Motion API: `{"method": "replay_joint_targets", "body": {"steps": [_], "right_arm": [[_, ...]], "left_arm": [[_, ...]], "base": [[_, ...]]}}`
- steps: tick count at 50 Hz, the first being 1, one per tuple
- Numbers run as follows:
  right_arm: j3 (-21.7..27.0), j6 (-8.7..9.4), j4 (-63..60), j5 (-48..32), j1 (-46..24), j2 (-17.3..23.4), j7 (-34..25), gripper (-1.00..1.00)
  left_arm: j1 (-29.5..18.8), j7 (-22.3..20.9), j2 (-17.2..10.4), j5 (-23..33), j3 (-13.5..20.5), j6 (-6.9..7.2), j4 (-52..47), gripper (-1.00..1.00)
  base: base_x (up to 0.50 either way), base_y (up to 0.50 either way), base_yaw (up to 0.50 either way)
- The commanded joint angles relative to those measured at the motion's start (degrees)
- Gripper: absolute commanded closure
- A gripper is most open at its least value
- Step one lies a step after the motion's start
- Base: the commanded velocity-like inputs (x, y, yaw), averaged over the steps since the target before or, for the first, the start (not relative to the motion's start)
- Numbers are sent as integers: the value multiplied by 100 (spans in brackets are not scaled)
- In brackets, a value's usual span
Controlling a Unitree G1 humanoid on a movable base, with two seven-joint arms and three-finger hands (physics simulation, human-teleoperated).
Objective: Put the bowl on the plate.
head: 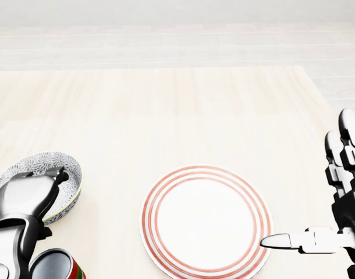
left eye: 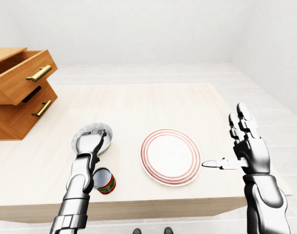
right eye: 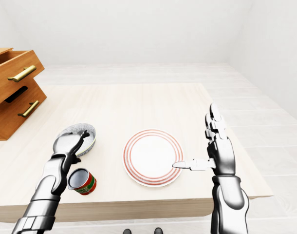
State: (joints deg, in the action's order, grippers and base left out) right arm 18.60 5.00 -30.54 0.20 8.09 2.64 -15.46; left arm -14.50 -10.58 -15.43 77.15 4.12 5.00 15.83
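Note:
The patterned grey-white bowl (head: 46,163) sits on the wooden table at the lower left of the head view. My left hand (head: 54,181) lies over its near side, with the fingers curled over the rim into the bowl and closed on it. The white plate (head: 206,224) with red rings lies flat at the bottom centre, well to the right of the bowl. My right hand (head: 308,189) stands open just right of the plate, fingers pointing up and the thumb tip (head: 269,241) reaching the plate's right rim.
A red can (head: 56,266) with an open top stands just below the bowl, beside my left forearm. A wooden drawer unit (left eye: 17,92) with its top drawer pulled out stands at the table's left end. The table's right edge (left eye: 246,131) runs close past my right hand.

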Motion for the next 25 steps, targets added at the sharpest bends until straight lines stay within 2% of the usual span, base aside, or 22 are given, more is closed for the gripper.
{"method": "replay_joint_targets", "body": {"steps": [1, 25], "right_arm": [[-8, 0, -10, -1, 19, -10, 1, -100], [-19, 0, -51, -46, 2, -3, 7, -100]], "left_arm": [[-60, 159, -19, -49, -7, 0, 278, -37], [-354, 705, -104, -306, -110, 0, 1259, -38]], "base": [[0, 0, 0], [0, 0, 0]]}}
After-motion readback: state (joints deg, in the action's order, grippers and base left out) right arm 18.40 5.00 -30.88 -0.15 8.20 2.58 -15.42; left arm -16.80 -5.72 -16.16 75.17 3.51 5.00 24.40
